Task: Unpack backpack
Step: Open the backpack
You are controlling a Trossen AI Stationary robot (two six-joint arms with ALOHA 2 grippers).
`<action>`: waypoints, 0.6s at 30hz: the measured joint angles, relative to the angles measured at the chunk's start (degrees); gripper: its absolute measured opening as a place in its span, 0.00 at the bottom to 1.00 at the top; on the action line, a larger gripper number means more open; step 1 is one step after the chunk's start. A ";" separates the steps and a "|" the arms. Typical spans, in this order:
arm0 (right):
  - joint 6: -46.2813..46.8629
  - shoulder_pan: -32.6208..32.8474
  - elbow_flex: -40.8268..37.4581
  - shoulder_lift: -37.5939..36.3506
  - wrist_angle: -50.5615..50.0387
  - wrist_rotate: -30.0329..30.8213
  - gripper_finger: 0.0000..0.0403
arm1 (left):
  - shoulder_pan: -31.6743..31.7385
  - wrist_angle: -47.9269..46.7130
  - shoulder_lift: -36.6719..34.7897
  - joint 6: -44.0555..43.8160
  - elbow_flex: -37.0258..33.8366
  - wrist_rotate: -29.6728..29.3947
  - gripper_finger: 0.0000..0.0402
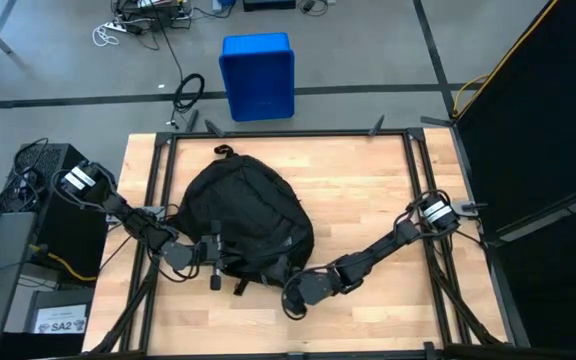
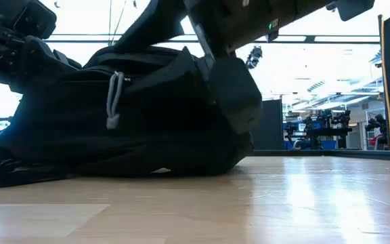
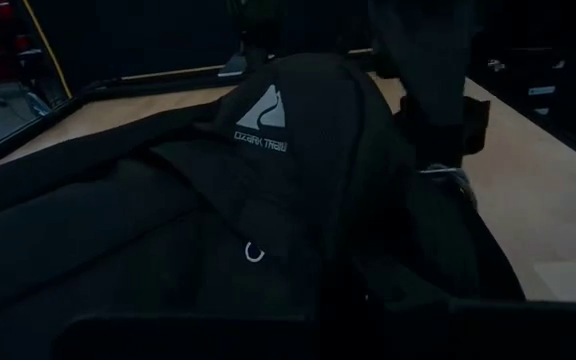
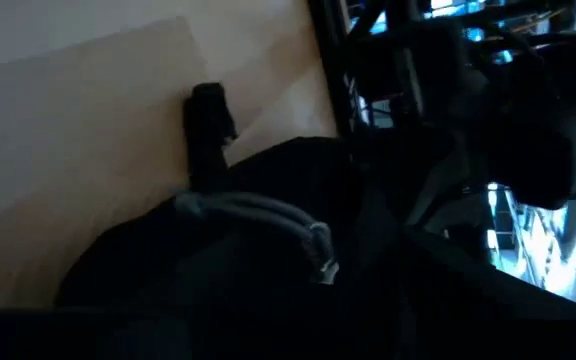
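Centrally, the backpack (image 1: 243, 225) lies flat on the wooden table (image 1: 368, 200), its rounded top toward the far edge and its straps toward the near edge. The left gripper (image 1: 211, 258) is clenched at the pack's near-left edge, probably on a fold of fabric, though the dark cloth hides the contact. The right gripper (image 1: 296, 295) sits at the pack's near-right corner; its fingers are parted, though whether they are closing cannot be told. A grey drawstring (image 2: 114, 100) hangs down the bag's side. Beyond the table stand a blue bin (image 1: 258, 75) and loose cables (image 1: 188, 92) on the floor.
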 joint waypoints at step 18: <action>5.28 -2.21 -0.02 0.00 1.29 -10.66 0.33 | 0.02 0.07 0.00 -0.70 0.00 0.07 0.00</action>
